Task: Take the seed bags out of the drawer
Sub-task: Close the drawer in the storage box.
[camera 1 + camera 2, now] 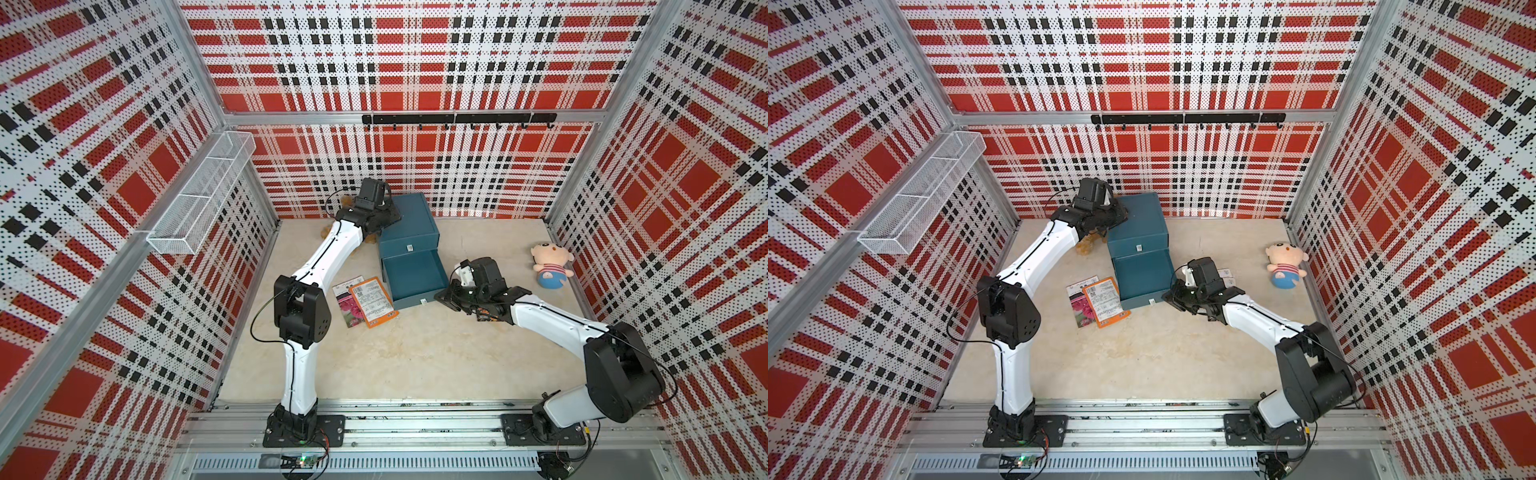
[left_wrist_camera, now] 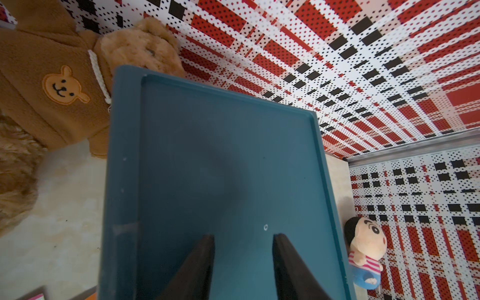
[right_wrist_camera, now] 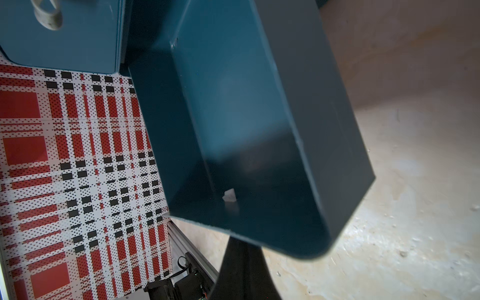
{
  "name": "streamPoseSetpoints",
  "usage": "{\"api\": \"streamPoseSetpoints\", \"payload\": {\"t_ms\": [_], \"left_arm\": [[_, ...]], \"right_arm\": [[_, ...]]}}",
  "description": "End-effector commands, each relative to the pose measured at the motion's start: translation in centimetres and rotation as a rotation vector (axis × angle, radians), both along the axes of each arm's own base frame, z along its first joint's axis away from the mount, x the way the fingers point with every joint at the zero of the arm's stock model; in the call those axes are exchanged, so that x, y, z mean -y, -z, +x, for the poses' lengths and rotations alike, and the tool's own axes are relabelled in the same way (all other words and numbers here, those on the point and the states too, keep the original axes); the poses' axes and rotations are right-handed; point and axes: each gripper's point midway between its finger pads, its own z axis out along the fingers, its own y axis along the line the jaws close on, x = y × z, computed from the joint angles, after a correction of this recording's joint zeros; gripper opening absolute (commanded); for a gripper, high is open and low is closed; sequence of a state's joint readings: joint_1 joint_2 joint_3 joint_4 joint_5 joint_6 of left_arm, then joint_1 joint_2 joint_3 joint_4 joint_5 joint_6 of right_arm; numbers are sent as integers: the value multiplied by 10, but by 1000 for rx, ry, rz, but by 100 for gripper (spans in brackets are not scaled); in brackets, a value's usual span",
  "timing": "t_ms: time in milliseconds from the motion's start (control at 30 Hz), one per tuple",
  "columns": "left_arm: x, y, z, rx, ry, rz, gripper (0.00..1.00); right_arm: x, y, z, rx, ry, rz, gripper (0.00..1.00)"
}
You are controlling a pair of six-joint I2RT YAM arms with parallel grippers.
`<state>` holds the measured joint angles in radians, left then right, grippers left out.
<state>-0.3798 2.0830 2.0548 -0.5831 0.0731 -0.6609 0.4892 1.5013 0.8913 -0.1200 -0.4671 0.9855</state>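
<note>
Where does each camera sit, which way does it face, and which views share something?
Top views: high above the arm bases, facing down and toward the back wall; left arm and right arm show whole.
Left wrist: on the left arm over the blue box, facing across its top; the open left hand shows.
Right wrist: on the right arm beside the open drawer, facing into it; the shut right hand shows.
Shared: the doll appears in both top views and the left wrist view.
</note>
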Motion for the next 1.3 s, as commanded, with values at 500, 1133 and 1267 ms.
{"api": "streamPoseSetpoints", "payload": {"t_ms": [500, 1133, 1267], "left_arm": [[14, 44, -26, -99, 98, 48, 43], [15, 52, -31, -131, 158, 27, 43], [19, 56, -35, -142, 174, 29, 43]], "right_arm": [[-52, -13, 51, 96, 35, 91, 0], [-79, -34, 133, 113, 243, 312, 0], [-71, -38, 143, 120, 271, 314, 0]]}}
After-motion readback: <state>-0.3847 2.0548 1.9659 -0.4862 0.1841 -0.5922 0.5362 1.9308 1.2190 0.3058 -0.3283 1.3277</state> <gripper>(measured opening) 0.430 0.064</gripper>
